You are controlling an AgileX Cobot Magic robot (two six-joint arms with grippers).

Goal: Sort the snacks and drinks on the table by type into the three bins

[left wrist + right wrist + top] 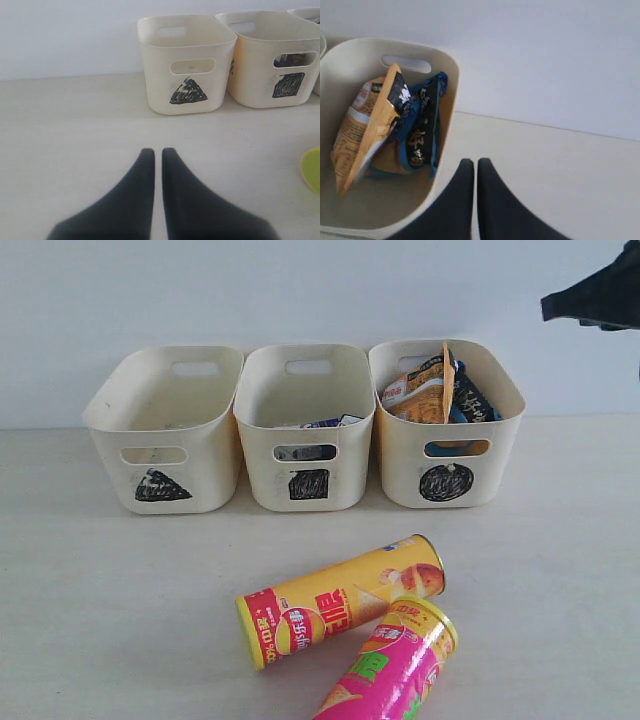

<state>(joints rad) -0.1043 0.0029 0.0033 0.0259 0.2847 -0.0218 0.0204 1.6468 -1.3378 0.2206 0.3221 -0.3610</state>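
Note:
The yellow tube (340, 602) and the pink tube (392, 670) lie on their sides on the table (100, 590), touching near the front. The circle bin (400, 475) holds the orange-brown bag (425, 392) and the blue-black bag (468, 400). In the square bin (262, 475) a white and blue carton top (328, 423) shows above the rim, and something dark shows through its slot. My left gripper (158, 150) is shut and empty, well above the table before the triangle bin (155, 95). My right gripper (475, 161) is shut and empty up in the air to the right of the circle bin, clear of both bags (365, 130) (422, 125).
The triangle bin (215, 455) shows nothing inside from here. A white wall stands close behind the three bins. Part of my right arm (595, 295) hangs at the upper right. The yellow tube's end (312, 170) peeks into the left wrist view.

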